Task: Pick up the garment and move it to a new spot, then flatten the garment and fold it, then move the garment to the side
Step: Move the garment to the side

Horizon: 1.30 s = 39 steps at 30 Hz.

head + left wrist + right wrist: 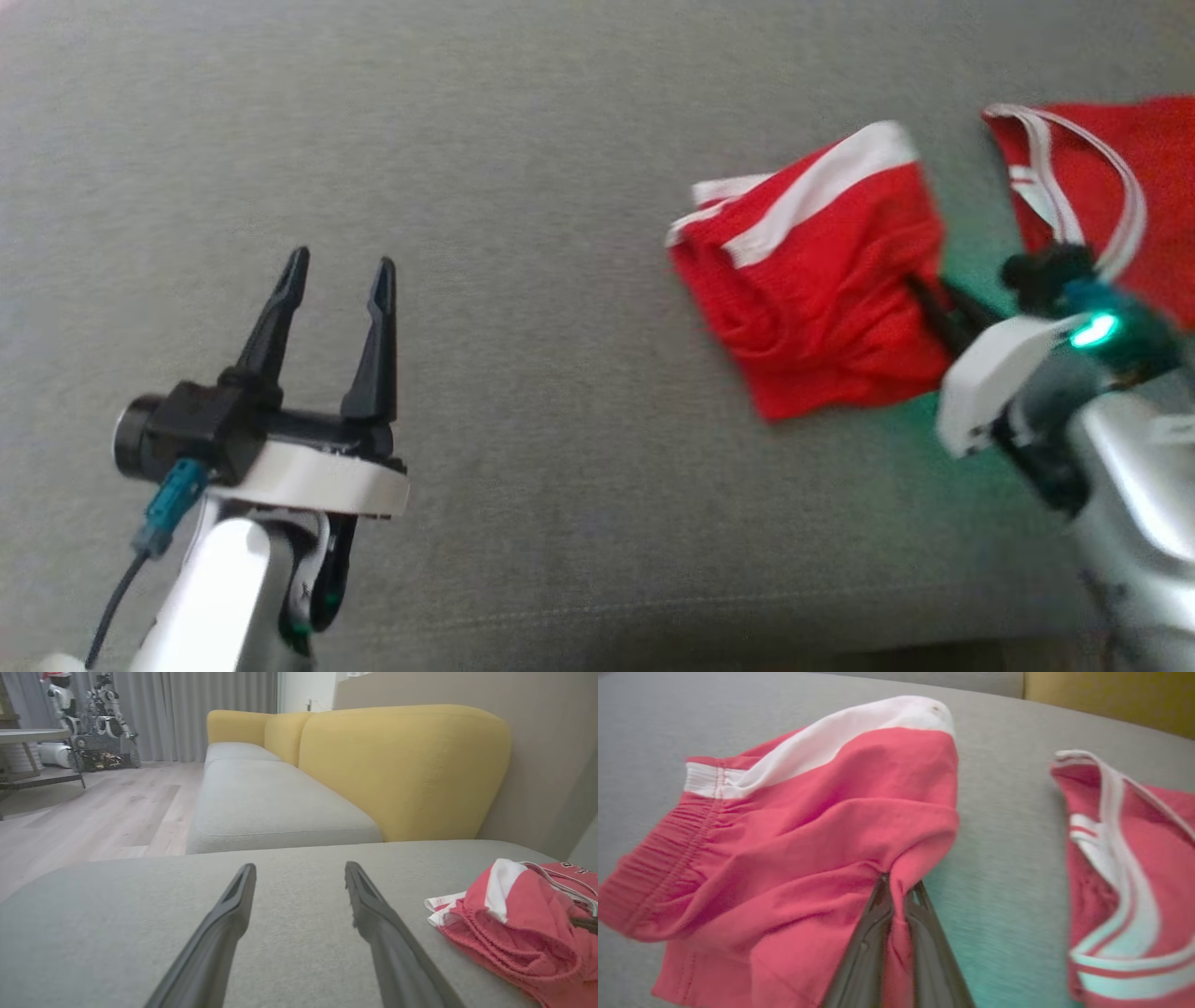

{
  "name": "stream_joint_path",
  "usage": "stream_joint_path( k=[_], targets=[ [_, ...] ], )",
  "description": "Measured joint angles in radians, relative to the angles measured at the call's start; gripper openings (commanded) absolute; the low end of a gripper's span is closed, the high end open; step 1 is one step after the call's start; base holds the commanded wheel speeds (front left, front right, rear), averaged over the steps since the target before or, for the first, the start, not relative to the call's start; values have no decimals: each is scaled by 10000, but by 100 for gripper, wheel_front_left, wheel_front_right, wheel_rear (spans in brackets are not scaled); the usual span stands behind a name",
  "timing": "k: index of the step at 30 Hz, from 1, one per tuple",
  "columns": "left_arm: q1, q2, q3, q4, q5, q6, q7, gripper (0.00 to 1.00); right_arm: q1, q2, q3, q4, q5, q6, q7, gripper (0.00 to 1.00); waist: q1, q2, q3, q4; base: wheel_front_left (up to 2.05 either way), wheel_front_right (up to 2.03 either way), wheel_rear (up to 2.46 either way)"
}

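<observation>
My right tool (901, 883) pinches an edge of the shorts (822, 826), left tool (341, 261) wide, well left of them; moving, flattening, folding remain.

Left gripper (341, 259): fingers spread wide, pointing up the head view, holding nothing; pale forearm rises from the lower left. Right gripper (899, 884): fingers pressed together, pinching a fold of the garment (808, 826); forearm enters from the lower right, angled up-left.
</observation>
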Motion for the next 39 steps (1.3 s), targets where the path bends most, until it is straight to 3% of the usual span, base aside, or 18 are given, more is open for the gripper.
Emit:
stream_joint_path(
  k=[7, 13, 24, 28, 30, 31, 33, 34, 39],
  targets=[
    [-744, 6, 4, -111, 159, -192, 0, 100, -510, -1367, -1310, -779, -13, 0, 650, 0, 0, 0, 715, -787, 0, 0, 0],
    [-1006, 19, 0, -161, 267, -282, 0, 100, -1247, -1965, -2834, -721, -12, 0, 863, 0, 0, 0, 1361, -1131, 0, 0, 0],
    [-1412, 128, 13, -222, 332, -426, 0, 100, -1359, -1950, -4470, -307, -470, 0, 769, 0, 1, 0, 2300, -1352, 0, 0, 0],
    [-1624, 173, 21, -226, 334, -428, 0, 100, -1357, -1526, -4792, -307, -717, 0, 577, 0, 1, 0, 2510, -1447, 0, 0, 0],
    [-1686, 176, 19, -224, 334, -430, 0, 100, -1353, -1423, -4836, -278, -800, 0, 541, 26, 1, 0, 2553, -1463, 0, 0, 0],
    [-1746, 184, 21, -224, 334, -435, 0, 100, -1353, -1327, -4882, -263, -834, 0, 445, 32, 1, 0, 2589, -1471, 0, 0, 0],
    [-1819, 209, 21, -224, 334, -514, 0, 100, -1353, -1218, -4926, -184, -899, -2, 291, 54, 1, 0, 2642, -1477, 0, 0, 0],
    [-1833, 224, 21, -222, 334, -516, 0, 100, -1353, -1158, -4953, -153, -947, 0, 226, 100, 1, 0, 2658, -1480, 0, 0, 0],
    [-1838, 280, 27, -144, 334, -514, 0, 100, -1345, -660, -5363, -88, -1218, 0, -31, 100, 1, 0, 2527, -1498, 0, 0, 0]
  ],
)
